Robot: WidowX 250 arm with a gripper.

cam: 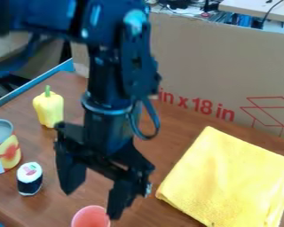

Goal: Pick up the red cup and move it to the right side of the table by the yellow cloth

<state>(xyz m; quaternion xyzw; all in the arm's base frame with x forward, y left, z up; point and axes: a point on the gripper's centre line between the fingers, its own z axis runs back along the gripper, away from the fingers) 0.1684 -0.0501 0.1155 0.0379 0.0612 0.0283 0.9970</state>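
Note:
My gripper [90, 204] hangs over the middle of the brown table, its two fingers spread apart with nothing between them. Just below it, at the bottom edge, stands a pink cup [91, 217]; the right fingertip overlaps the cup's right rim in view, and I cannot tell whether they touch. To the left is a sushi roll [30, 178] with a white top and dark wrap. A can [8, 150] with a fruit label stands at the left edge. Behind it is a yellow pepper [48, 107] with a green stem. A folded yellow cloth [230, 179] lies to the right.
A large cardboard panel [221, 66] stands upright along the back of the table [162, 155]. Blue edging [32, 83] borders the table at the upper left. Cables and other clutter lie behind the cardboard.

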